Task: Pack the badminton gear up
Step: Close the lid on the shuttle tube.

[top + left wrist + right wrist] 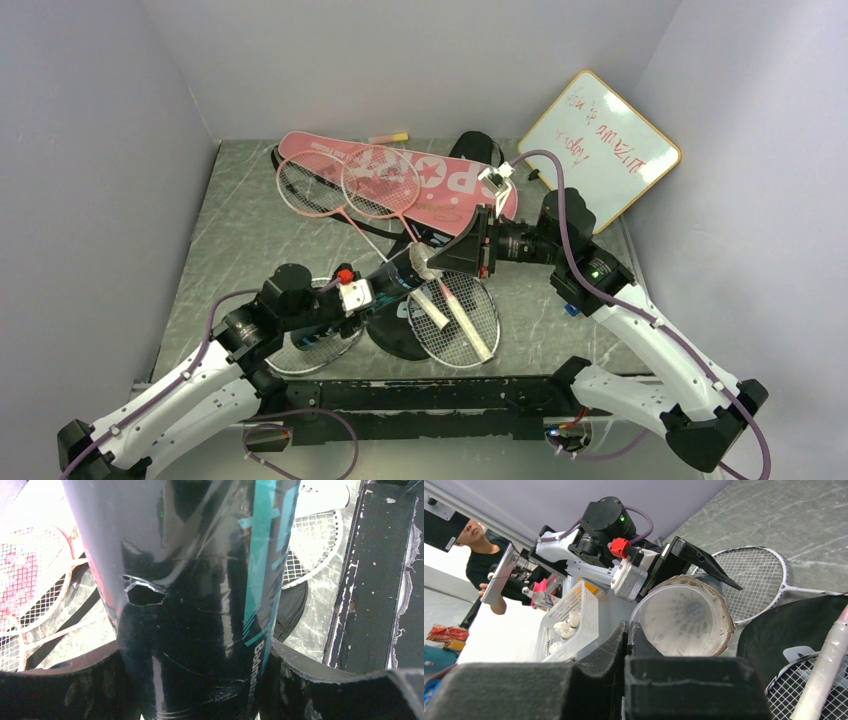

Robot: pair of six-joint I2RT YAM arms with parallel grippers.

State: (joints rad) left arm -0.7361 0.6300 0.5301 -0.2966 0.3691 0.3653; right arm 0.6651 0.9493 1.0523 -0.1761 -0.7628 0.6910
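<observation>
My left gripper (385, 290) grips the dark tube (405, 275) and holds it tilted above the table; the tube (190, 555) fills the left wrist view between my fingers (340, 680). My right gripper (440, 260) is shut, its tips (629, 630) beside the left rim of the tube's open mouth. White shuttlecock feathers (684, 617) show inside the tube. Two pink-framed rackets (345, 182) lie on the pink "SPORT" cover (450, 190). Two white-framed rackets (455, 320) lie near the front, over a black cover (398, 338).
The wood-framed whiteboard (600, 145) leans at the back right. A small marker (387, 137) lies at the back wall. The far end of the black cover (480, 150) sticks out behind the pink one. A white basket (569, 620) with shuttlecocks shows beyond the left arm in the right wrist view.
</observation>
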